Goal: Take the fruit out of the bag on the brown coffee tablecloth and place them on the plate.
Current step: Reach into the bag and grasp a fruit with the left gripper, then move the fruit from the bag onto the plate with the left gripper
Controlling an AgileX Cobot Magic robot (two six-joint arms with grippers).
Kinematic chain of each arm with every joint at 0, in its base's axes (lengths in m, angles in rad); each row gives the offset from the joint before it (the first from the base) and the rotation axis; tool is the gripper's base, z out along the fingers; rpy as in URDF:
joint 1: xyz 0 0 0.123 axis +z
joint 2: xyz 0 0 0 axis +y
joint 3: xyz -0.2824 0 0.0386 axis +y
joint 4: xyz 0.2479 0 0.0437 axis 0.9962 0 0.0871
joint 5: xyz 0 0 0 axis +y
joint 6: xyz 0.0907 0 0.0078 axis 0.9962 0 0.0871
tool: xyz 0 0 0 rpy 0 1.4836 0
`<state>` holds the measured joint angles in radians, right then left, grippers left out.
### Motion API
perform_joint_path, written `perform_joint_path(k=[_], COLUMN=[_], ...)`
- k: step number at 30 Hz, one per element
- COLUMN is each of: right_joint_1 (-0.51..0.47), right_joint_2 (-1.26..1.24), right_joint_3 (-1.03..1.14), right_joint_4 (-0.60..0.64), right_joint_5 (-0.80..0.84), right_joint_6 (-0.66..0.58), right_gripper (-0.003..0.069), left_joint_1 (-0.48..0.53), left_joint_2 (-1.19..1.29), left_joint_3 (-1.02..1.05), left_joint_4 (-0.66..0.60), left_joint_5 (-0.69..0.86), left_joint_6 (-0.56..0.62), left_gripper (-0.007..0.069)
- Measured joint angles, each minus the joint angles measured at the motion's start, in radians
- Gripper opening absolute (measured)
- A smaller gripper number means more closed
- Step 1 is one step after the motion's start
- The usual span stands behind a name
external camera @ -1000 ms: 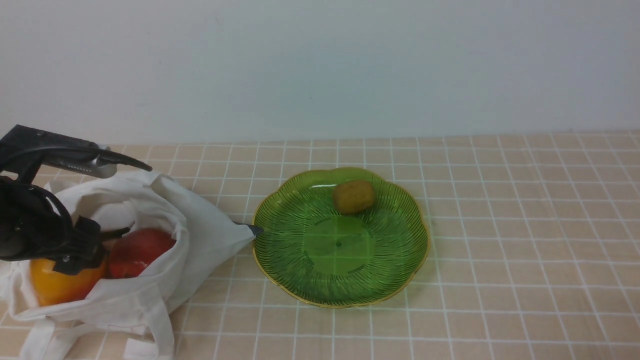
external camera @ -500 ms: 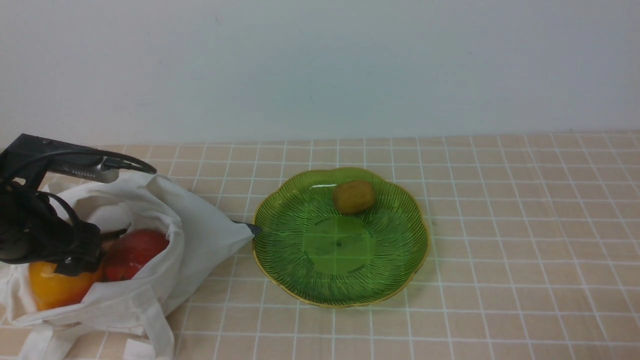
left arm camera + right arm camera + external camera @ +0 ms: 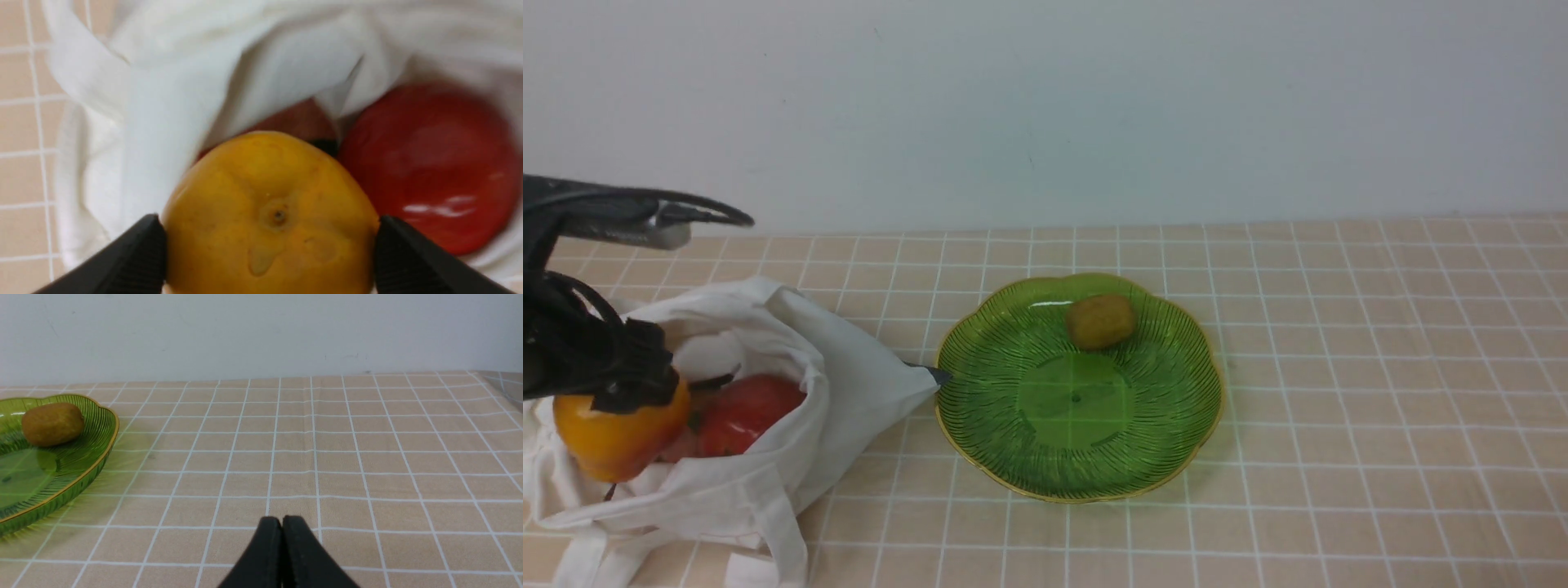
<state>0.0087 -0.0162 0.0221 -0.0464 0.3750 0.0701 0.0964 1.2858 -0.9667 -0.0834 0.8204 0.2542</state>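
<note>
The white cloth bag [image 3: 833, 392] lies open at the left on the tan grid tablecloth [image 3: 1339, 367]. My left gripper [image 3: 621, 400] is shut on an orange-yellow fruit [image 3: 617, 437] and holds it at the bag's mouth; its black fingers [image 3: 139, 257] press both sides of the fruit [image 3: 269, 216]. A red apple [image 3: 747, 412] lies in the bag beside it, also in the left wrist view [image 3: 429, 163]. The green plate [image 3: 1168, 425] holds a brown kiwi [image 3: 1101, 321]. My right gripper [image 3: 282, 526] is shut and empty, low over bare cloth, out of the front view.
The white wall runs along the cloth's far edge. A bag strap [image 3: 776, 531] trails at the front left. Bare cloth lies right of the plate [image 3: 73, 486]. The cloth's right edge [image 3: 502, 384] shows in the right wrist view.
My left gripper has risen with the orange-yellow fruit, lifting it higher in the bag's mouth and a little left. The bag's rim has hardly changed. The plate and kiwi have not moved.
</note>
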Motion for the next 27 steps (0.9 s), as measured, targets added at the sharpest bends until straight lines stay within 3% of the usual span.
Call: perform_joint_path(k=[9, 10, 13, 16, 21, 27], right_joint_1=[0.000, 0.000, 0.000, 0.000, 0.000, 0.000], right_joint_2=[0.000, 0.000, 0.000, 0.000, 0.000, 0.000], right_joint_3=[0.000, 0.000, 0.000, 0.000, 0.000, 0.000], right_joint_4=[0.000, 0.000, 0.000, 0.000, 0.000, 0.000], right_joint_5=[0.000, 0.000, 0.000, 0.000, 0.000, 0.000], right_joint_6=[0.000, 0.000, 0.000, 0.000, 0.000, 0.000], right_gripper=[-0.0014, -0.0014, -0.0014, -0.0014, -0.0014, -0.0014], left_joint_1=[-0.033, -0.090, -0.170, -0.343, -0.494, -0.561], left_joint_2=[-0.161, -0.168, -0.153, -0.064, 0.104, 0.338], left_joint_3=[-0.046, -0.047, -0.047, -0.048, -0.049, -0.061], left_joint_4=[-0.280, -0.375, -0.474, -0.615, -0.671, -0.729], left_joint_5=[0.040, 0.032, 0.010, -0.076, -0.228, -0.437], left_joint_6=[0.125, 0.199, 0.264, 0.321, 0.334, 0.327], left_gripper=[0.0590, 0.0590, 0.0590, 0.0590, 0.0590, 0.0590])
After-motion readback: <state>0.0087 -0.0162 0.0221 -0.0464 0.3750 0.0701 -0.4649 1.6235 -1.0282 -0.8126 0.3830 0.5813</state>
